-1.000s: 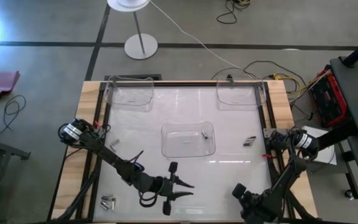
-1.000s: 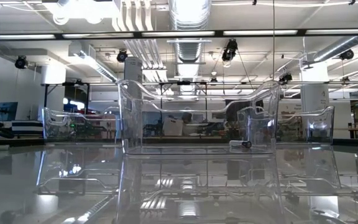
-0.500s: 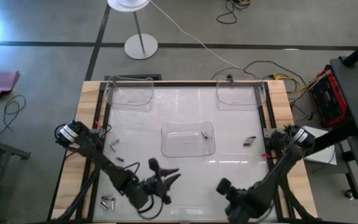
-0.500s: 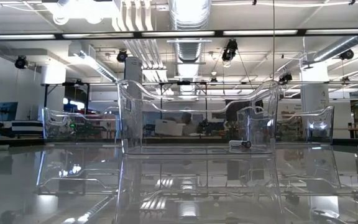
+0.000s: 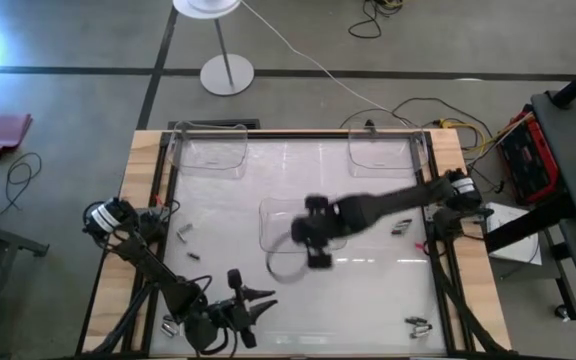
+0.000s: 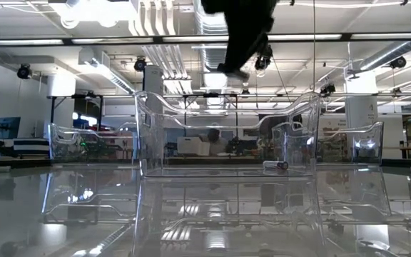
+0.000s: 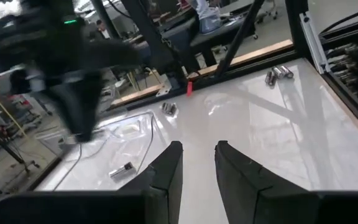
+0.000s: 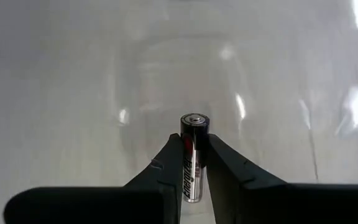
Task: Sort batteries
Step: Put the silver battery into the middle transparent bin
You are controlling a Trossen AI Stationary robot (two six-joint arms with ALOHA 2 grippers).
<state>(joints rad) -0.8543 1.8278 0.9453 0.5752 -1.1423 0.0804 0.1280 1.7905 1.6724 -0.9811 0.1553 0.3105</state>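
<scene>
My right gripper [image 5: 313, 250] hangs above the near edge of the clear middle tray [image 5: 273, 215] and is shut on a battery [image 8: 193, 152]; the low view shows it high over the tray [image 6: 237, 43]. One battery [image 6: 275, 165] lies in that tray. Loose batteries lie on the table at the right [image 5: 400, 226], near right [image 5: 418, 322], near left [image 5: 173, 325] and left [image 5: 183, 232]. My left gripper [image 5: 253, 305] stands open near the table's near edge with nothing between its fingers [image 7: 197, 165]. My right gripper pinches the battery's side [image 8: 191, 168] between its two fingers. The battery lies along the fingers, its free end [image 8: 195, 118] sticking out past the fingertips. The fingers point down at the tray, and the battery is lifted clear of it.
Two more clear trays stand at the far edge, one left [image 5: 208, 150] and one right [image 5: 380, 152]. A black frame [image 5: 433, 250] runs round the glossy table top. Beyond the far edge stands a lamp foot [image 5: 226, 73].
My right gripper has swung from the table's near right corner up and toward the far left, and now hangs over the middle tray. My left gripper has drawn back a little toward the table's left and near edges.
</scene>
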